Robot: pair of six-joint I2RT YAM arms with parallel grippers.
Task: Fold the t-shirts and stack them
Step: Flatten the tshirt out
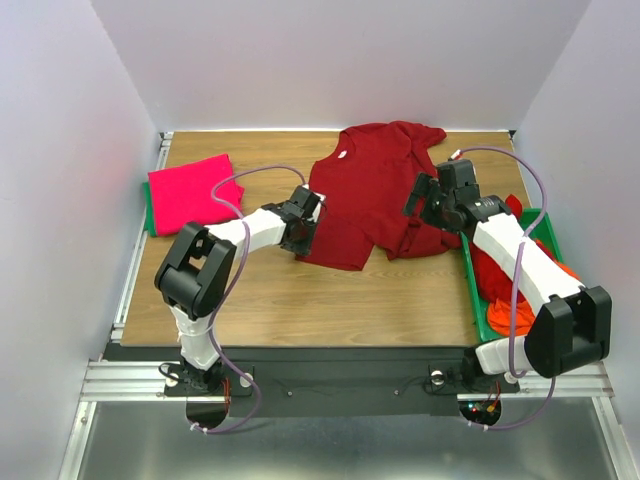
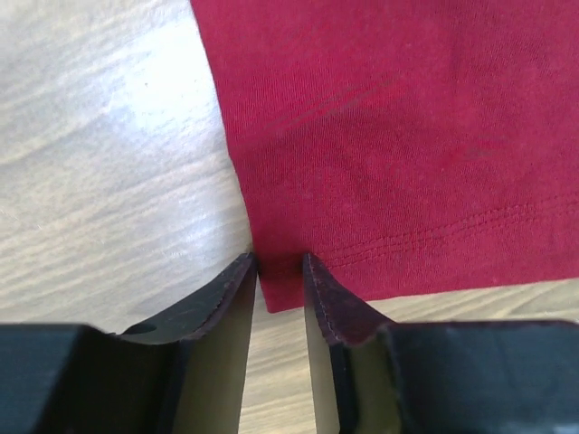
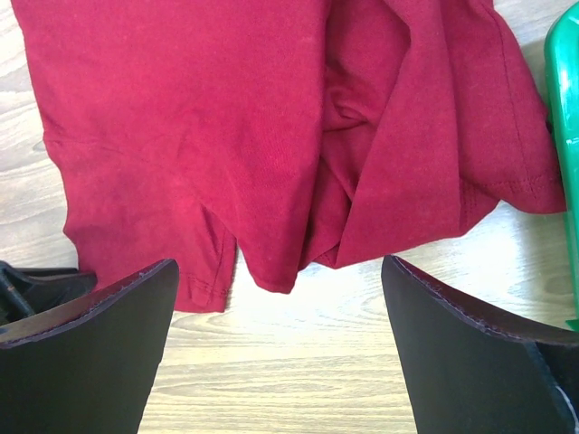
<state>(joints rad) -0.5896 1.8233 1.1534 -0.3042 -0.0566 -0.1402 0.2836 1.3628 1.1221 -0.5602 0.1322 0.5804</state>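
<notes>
Top external only: pink t-shirt (image 1: pixel 190 193) at far left.

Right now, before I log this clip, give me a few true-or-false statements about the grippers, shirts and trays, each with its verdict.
1. The right gripper is wide open over the dark red t-shirt. True.
2. The pink t-shirt lies spread out at the table's centre. False: it lies folded at the far left, on the left green tray.
3. The left gripper has its fingers either side of the dark red t-shirt's hem corner, with a narrow gap between them. True.
4. The right green tray is empty. False: it holds orange cloth and red cloth.
</notes>
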